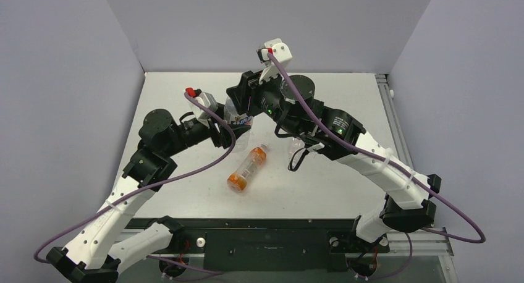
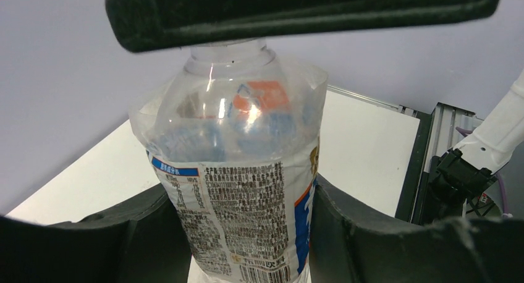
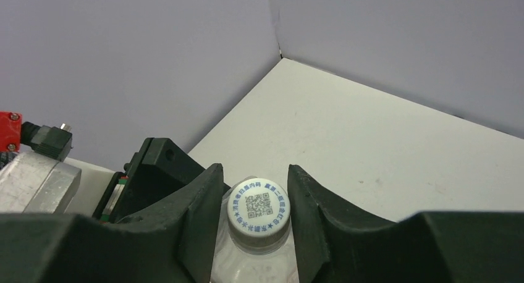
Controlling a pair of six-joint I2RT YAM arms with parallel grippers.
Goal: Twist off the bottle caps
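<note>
A clear bottle (image 1: 238, 117) with a printed label (image 2: 247, 221) is held upright above the table's middle left. My left gripper (image 1: 230, 130) is shut on its body, with both black fingers (image 2: 364, 227) pressed against the label. Its whitish bottle cap (image 3: 259, 207), printed with a blue code, sits between the fingers of my right gripper (image 3: 256, 199), which close on its sides from the right. In the left wrist view a right finger (image 2: 296, 11) hides the cap. My right gripper (image 1: 242, 96) is above the bottle. The red cap is out of view.
An orange bottle (image 1: 246, 170) lies on its side in the table's middle, neck pointing far right. Something clear (image 1: 297, 146) lies partly hidden under my right arm. Grey walls stand behind and to the left. A metal rail (image 1: 388, 104) runs along the right edge.
</note>
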